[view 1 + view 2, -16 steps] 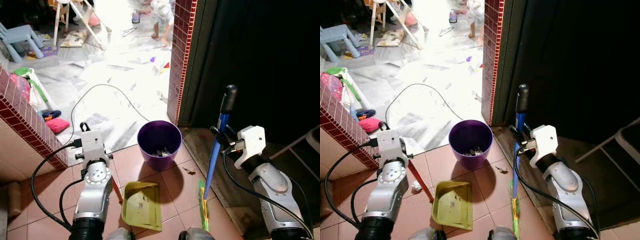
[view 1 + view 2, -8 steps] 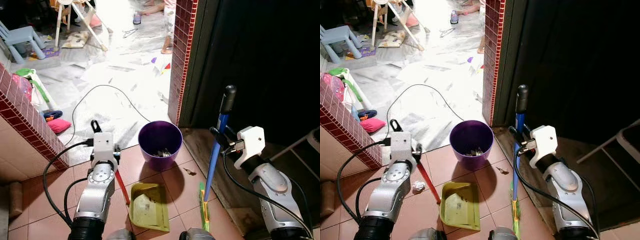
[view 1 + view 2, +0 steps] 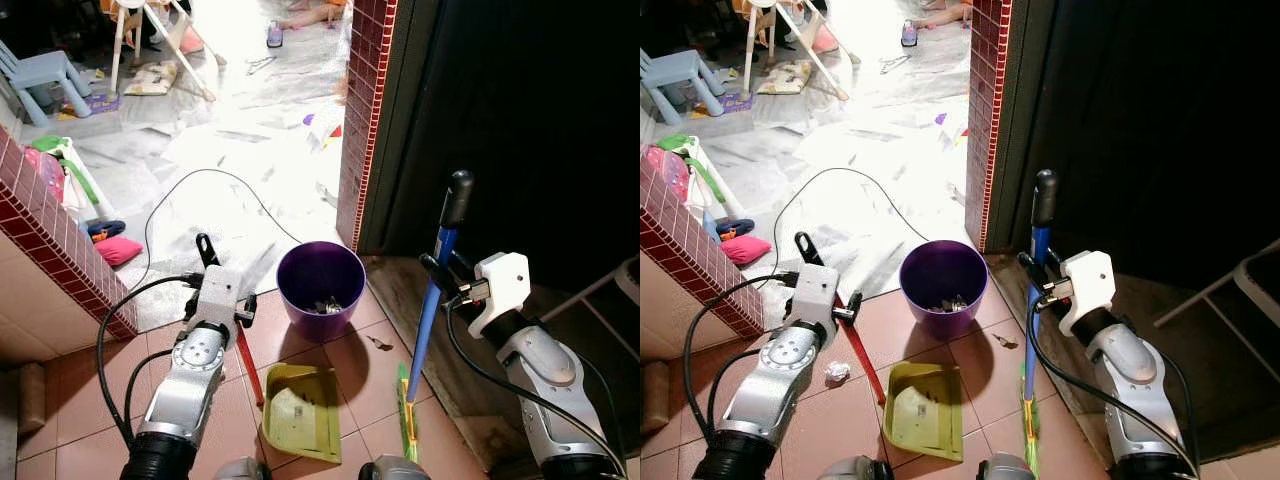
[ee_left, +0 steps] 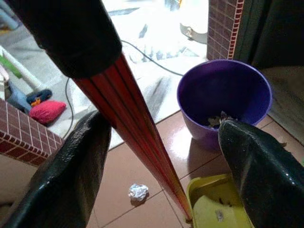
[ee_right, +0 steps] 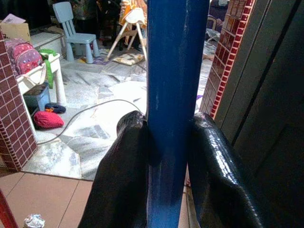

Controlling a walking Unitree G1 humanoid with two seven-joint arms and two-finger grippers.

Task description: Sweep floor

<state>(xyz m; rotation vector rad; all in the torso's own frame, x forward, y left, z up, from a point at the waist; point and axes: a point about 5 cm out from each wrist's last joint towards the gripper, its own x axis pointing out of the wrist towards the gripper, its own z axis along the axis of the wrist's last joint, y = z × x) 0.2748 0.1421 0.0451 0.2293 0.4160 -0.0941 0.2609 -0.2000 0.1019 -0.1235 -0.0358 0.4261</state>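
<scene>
A: What does each arm hold?

B: My right gripper [image 5: 166, 161] clamps the upright blue-handled broom [image 3: 432, 300]. My left gripper [image 4: 161, 156], fingers spread wide, straddles the red dustpan handle [image 3: 858, 350].

A: And the dustpan?

B: The yellow-green plastic dustpan [image 3: 300, 412] lies on terracotta floor tiles [image 3: 80, 400], near the purple plastic bin [image 3: 320, 285].

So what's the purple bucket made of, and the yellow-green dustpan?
The purple bucket looks like smooth moulded plastic: even colour, thin rounded rim, dull sheen. The yellow-green dustpan also seems plastic, with a matte, scuffed tray and a raised edge. Neither shows a metal glint, though I can't be certain from looks alone.
</scene>
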